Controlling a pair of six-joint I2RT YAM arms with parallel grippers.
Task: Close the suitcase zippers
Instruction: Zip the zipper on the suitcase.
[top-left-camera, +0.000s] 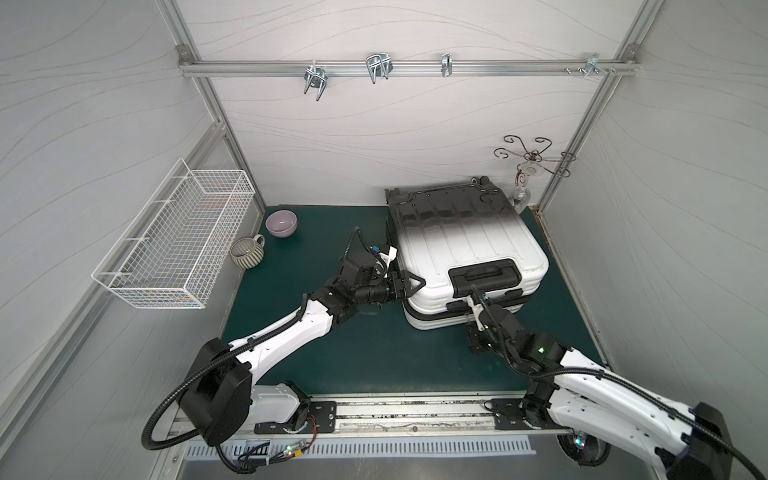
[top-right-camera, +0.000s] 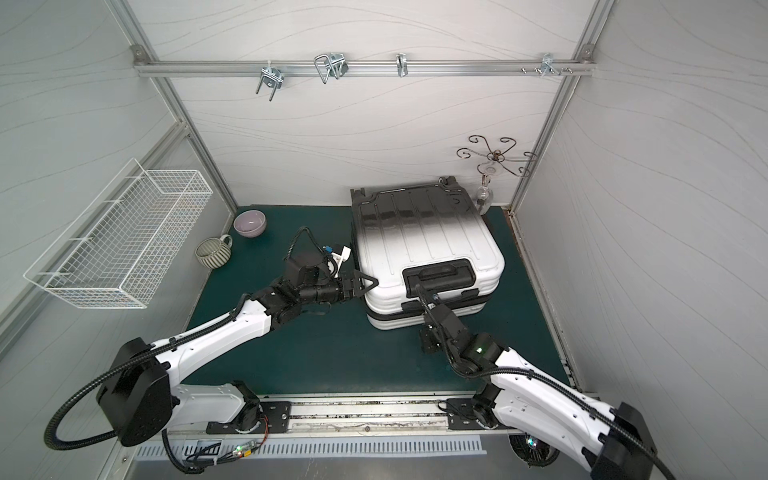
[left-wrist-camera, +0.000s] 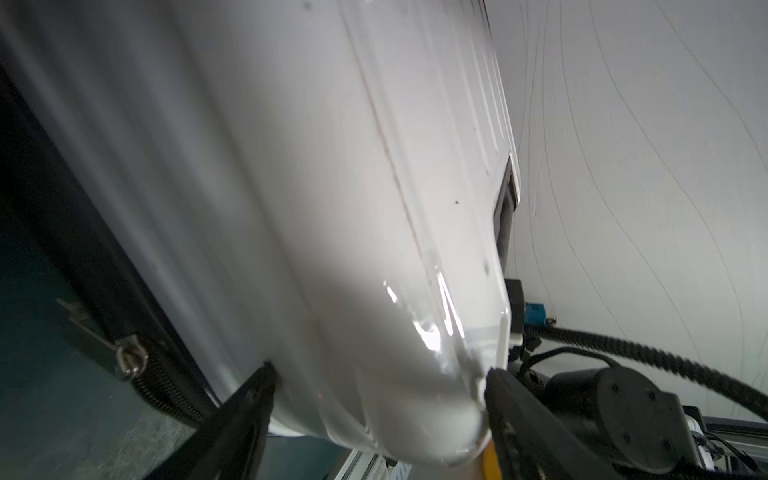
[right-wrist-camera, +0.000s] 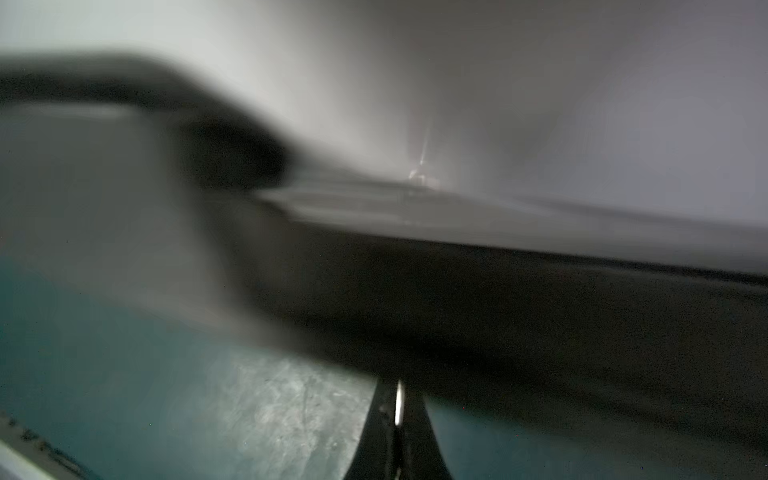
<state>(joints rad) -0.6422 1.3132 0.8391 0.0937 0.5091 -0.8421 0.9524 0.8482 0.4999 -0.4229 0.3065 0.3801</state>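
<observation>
Two shell halves of the suitcase (top-left-camera: 465, 245) lie together on the green mat (top-left-camera: 332, 345), right of centre in both top views. Of the zippers (left-wrist-camera: 166, 395), one pull (left-wrist-camera: 126, 357) shows lower left in the left wrist view; the teeth past it look unjoined, so closing is judged unfinished. Left gripper (left-wrist-camera: 380, 374): jaws spread wide astride the white corner. Right gripper (right-wrist-camera: 397, 409): jaws pinched together, low at the front face. No legible writing.

Bright even light, suitcase (left-wrist-camera: 291, 208) glare, right wrist view blurred
</observation>
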